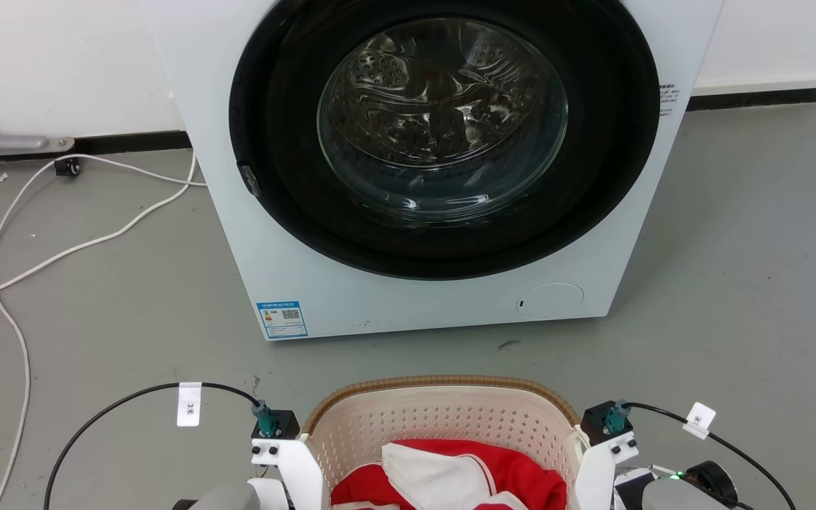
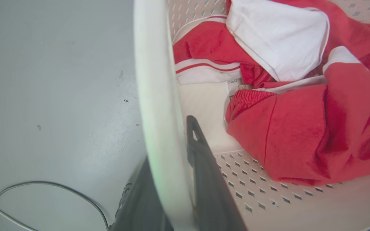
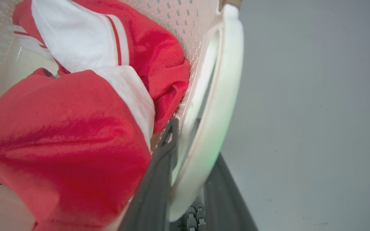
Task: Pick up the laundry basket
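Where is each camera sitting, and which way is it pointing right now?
Head view: up on the head, facing forward and down at the washing machine and laundry basket; both white forearms show.
Left wrist view: on that wrist, looking down the left jaws pinching the left handle.
Right wrist view: mirrored, right jaws pinching the right handle.
All share the red-and-white clothes inside.

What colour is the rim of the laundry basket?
The laundry basket rim is brown, woven-look; head view shows it best.
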You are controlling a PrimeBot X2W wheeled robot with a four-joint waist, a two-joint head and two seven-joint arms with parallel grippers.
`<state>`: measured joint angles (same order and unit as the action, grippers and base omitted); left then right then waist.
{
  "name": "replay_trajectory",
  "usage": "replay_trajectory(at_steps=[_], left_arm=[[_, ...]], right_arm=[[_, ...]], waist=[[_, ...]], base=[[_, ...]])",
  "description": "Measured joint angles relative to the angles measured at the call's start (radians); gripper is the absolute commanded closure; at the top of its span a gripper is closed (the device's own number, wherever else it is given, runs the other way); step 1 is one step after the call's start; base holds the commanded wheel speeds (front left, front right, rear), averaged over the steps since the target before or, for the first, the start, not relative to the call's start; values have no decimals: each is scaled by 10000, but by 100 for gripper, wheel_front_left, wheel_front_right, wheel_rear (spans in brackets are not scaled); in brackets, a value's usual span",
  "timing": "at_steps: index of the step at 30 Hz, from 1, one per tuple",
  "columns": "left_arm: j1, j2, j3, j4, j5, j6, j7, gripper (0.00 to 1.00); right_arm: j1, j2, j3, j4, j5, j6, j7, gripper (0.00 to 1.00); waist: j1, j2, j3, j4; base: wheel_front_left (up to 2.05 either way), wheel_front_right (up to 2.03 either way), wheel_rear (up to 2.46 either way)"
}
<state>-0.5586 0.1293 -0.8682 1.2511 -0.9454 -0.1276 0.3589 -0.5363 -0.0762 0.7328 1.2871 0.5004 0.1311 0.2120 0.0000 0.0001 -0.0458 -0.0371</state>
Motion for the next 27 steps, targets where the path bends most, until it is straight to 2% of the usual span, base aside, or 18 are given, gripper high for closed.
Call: replay_trajectory(at_steps=[27], left_arm=[[0,-6,-468,58,-466,0,-100,100]], right_arm=[[-3,-102,372,-2,301,0,-2,100]], waist=[[0,0,-76,74]], base=[[0,0,0]])
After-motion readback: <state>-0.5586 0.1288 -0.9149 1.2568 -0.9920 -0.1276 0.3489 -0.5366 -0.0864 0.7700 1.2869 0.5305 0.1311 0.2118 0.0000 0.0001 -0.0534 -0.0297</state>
